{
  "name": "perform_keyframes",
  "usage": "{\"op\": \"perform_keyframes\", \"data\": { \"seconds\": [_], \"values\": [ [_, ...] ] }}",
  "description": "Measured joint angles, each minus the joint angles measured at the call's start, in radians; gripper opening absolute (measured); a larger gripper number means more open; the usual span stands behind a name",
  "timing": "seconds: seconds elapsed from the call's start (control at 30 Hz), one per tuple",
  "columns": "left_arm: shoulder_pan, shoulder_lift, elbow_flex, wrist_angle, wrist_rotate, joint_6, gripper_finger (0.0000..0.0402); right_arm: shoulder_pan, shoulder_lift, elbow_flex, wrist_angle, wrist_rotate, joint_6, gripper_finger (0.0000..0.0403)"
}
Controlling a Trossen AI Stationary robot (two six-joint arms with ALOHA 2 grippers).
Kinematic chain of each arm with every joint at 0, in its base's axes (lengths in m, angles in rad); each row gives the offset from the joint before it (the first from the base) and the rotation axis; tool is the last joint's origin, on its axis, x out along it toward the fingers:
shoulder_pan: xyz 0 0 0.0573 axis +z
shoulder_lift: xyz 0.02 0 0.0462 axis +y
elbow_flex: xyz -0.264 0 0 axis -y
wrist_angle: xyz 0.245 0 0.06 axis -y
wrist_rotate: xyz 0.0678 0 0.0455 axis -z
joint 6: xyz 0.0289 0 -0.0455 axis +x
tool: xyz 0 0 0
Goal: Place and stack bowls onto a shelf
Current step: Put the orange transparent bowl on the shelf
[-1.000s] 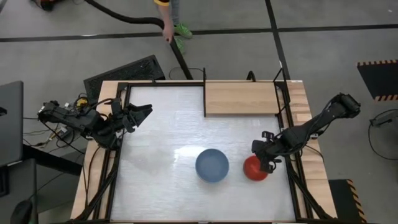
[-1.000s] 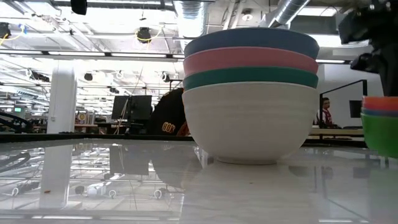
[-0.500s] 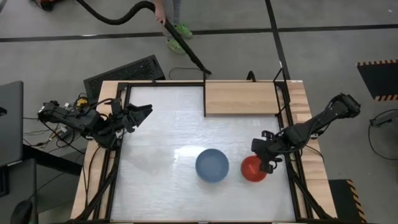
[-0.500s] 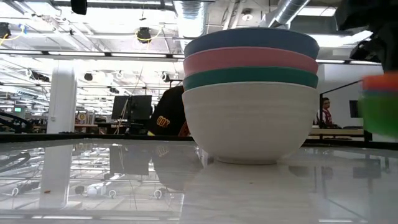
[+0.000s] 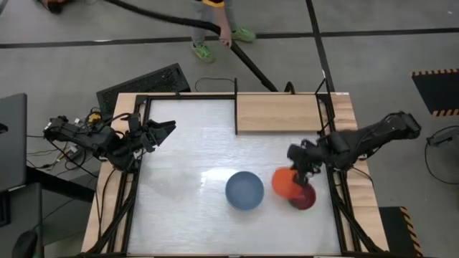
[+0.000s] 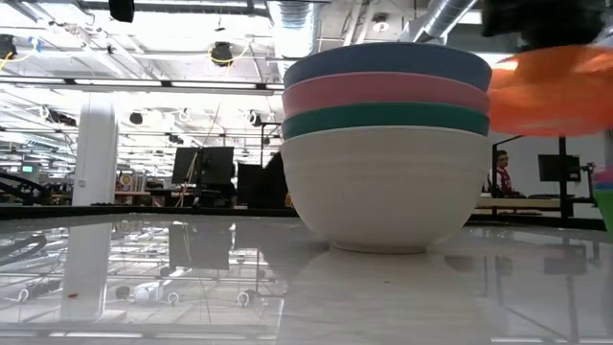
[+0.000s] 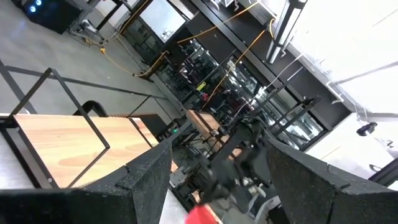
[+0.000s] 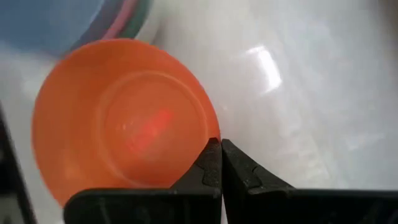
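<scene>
My right gripper (image 5: 297,163) is over the table's right part, shut on the small red bowl (image 5: 285,183), which the low view shows in the air (image 6: 551,91). Under it the other small bowls stay nested on the table, a maroon one (image 5: 307,198) uppermost; in the low view only their edges show. The larger bowls (image 5: 244,190) stand nested just left of them, white lowest, then teal, pink and blue (image 6: 388,144). The wooden shelf (image 5: 278,113) lies at the far edge. My left gripper (image 7: 217,186) waits open at the left edge (image 5: 161,132). My right gripper pinches the red bowl's rim (image 8: 211,138) between its two fingers (image 8: 239,171), one inside the bowl and one outside. The fingers come from the right side, slanting down. The bowl is lifted clear of the small stack and hangs tilted.
The shelf's thin black posts (image 5: 320,93) stand at its corners, and a black frame (image 5: 335,193) runs along the table's right edge near my right arm. Open white tabletop (image 5: 186,150) lies left of the bowls. Beyond the far edge a person moves a black hose (image 5: 247,61).
My right gripper has risen and drawn a little toward the far edge, holding on to the red bowl. The bowl has come off the small stack, shifted left and tipped, baring the maroon bowl beneath. The rest of that stack and the larger bowls have kept still.
</scene>
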Motion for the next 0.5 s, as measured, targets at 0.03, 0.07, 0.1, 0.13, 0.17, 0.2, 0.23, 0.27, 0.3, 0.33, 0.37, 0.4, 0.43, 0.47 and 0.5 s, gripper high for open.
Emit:
{"op": "perform_keyframes", "data": {
  "seconds": [0.03,0.07,0.1,0.13,0.17,0.2,0.23,0.27,0.3,0.33,0.37,0.4,0.43,0.47,0.5],
  "values": [
    [0.000,0.000,0.000,0.000,0.000,0.000,0.0245,-0.041,-0.004,0.018,-0.016,0.004,-0.011,0.0017],
    [0.000,0.000,0.000,0.000,0.000,-0.002,0.0245,-0.088,-0.005,0.044,-0.036,0.003,-0.018,0.0017],
    [0.000,0.000,0.000,0.000,0.000,-0.002,0.0245,-0.140,-0.005,0.070,-0.051,0.003,-0.026,0.0017],
    [0.000,0.000,0.000,0.000,0.000,-0.002,0.0245,-0.196,-0.003,0.098,-0.068,0.003,-0.035,0.0017],
    [0.000,0.000,0.000,0.000,0.000,-0.002,0.0245,-0.251,0.000,0.121,-0.087,0.004,-0.044,0.0017],
    [0.000,0.000,0.000,0.000,0.000,-0.002,0.0245,-0.308,0.002,0.140,-0.111,0.009,-0.046,0.0017],
    [0.000,0.000,0.000,0.000,0.000,-0.002,0.0245,-0.368,0.005,0.157,-0.130,0.020,-0.047,0.0017],
    [0.000,0.000,0.000,0.000,0.000,-0.004,0.0245,-0.425,0.010,0.171,-0.137,0.026,-0.053,0.0017],
    [0.000,0.000,0.000,-0.001,0.000,-0.010,0.0245,-0.485,0.013,0.182,-0.133,0.025,-0.065,0.0017],
    [0.000,0.000,0.000,-0.001,0.000,-0.016,0.0245,-0.545,0.013,0.187,-0.131,0.025,-0.078,0.0017],
    [0.000,0.000,0.000,-0.001,0.000,-0.018,0.0245,-0.609,0.014,0.188,-0.134,0.025,-0.097,0.0017],
    [0.000,0.000,0.000,-0.001,0.000,-0.019,0.0245,-0.671,0.015,0.188,-0.139,0.025,-0.119,0.0017],
    [0.000,0.000,0.000,-0.001,0.000,-0.019,0.0245,-0.735,0.015,0.188,-0.141,0.024,-0.142,0.0017],
    [0.000,0.000,0.000,-0.001,0.000,-0.019,0.0245,-0.794,0.018,0.188,-0.140,0.024,-0.165,0.0017],
    [0.000,0.000,0.000,-0.002,0.000,-0.019,0.0245,-0.852,0.025,0.188,-0.139,0.025,-0.186,0.0017]
  ]
}}
